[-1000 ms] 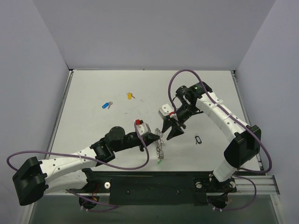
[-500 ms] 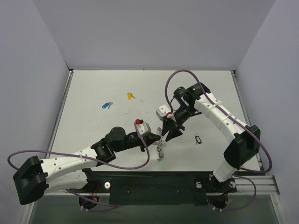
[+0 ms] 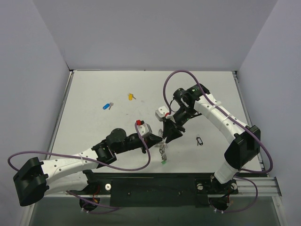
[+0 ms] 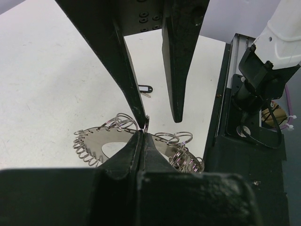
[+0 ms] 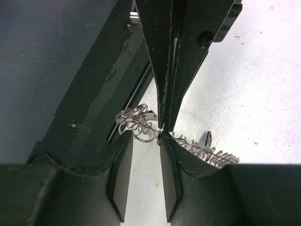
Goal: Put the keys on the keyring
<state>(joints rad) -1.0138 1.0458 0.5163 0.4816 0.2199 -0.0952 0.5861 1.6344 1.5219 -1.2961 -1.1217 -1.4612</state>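
The keyring is a metal plate hung with many split rings, and its rings also show in the right wrist view. A green key hangs at its near end. My left gripper is shut on one ring at the plate's edge. My right gripper is open, its jaws a narrow gap apart, tip to tip with the left gripper. One of its fingertips touches that ring. A blue key and a yellow key lie far left on the table.
A small black tag lies on the table right of the grippers. The black base rail runs along the near edge, and the right arm's base stands at the near right corner. Purple cables loop over both arms.
My right gripper has barely moved, and its jaws have narrowed. The keyring has swung slightly. The left gripper has stayed shut.
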